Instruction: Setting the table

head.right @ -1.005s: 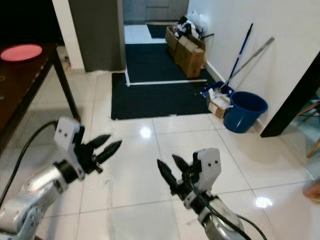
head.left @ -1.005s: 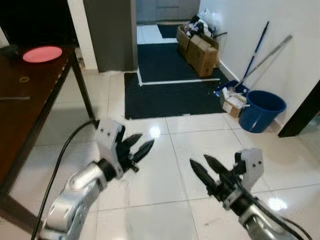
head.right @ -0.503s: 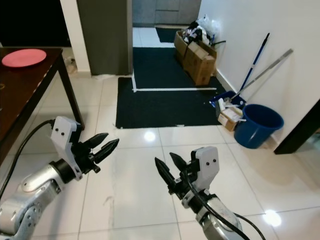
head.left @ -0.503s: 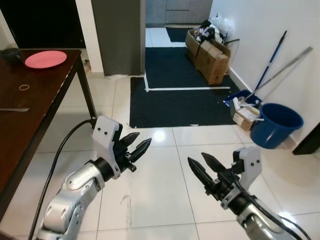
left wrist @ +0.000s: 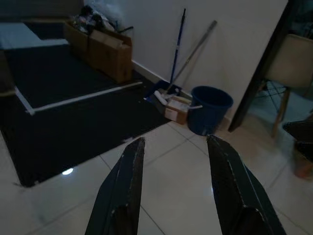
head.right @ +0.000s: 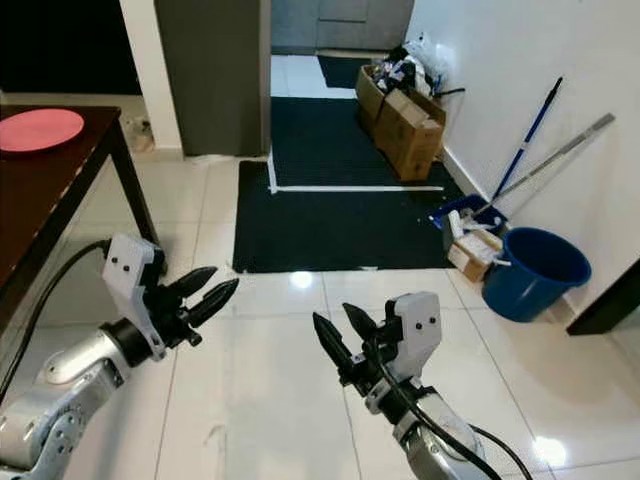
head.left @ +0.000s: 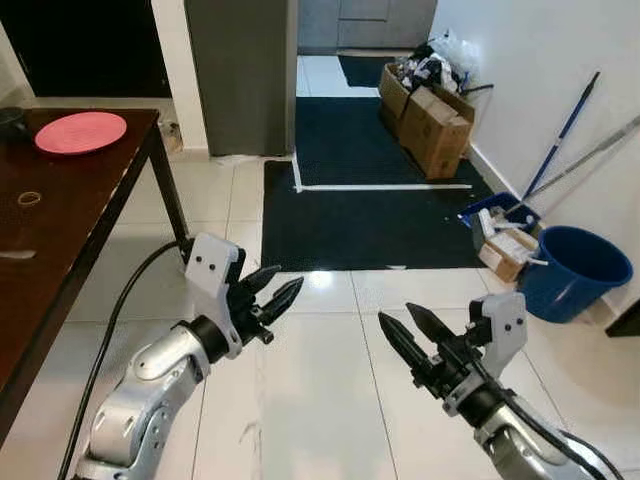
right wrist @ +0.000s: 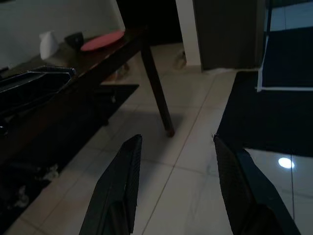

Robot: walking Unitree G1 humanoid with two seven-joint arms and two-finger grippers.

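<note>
A pink plate (head.left: pixel 80 132) lies on the far corner of a dark wooden table (head.left: pixel 60 215) at my left, with a dark bowl (head.left: pixel 12 120) to its left and a small ring (head.left: pixel 29 198) and a utensil (head.left: pixel 18 255) nearer me. My left gripper (head.left: pixel 280 292) hangs open over the white tiled floor, right of the table's edge, holding nothing. My right gripper (head.left: pixel 405 332) is open too, low over the tiles and empty. The right wrist view shows the plate (right wrist: pixel 101 40), a bowl (right wrist: pixel 74 39) and a white object (right wrist: pixel 48 44) on the table.
A black mat (head.left: pixel 365 185) covers the floor ahead, leading into a doorway. Cardboard boxes (head.left: pixel 435 110) stand along the right wall, with a blue bucket (head.left: pixel 572 272), a dustpan with small boxes (head.left: pixel 500 225) and leaning mop handles (head.left: pixel 560 130). A grey pillar (head.left: pixel 240 70) rises ahead.
The camera has moved forward, so the table, mat and bucket have shifted downward in view. Both grippers stay open in nearly the same pose.
</note>
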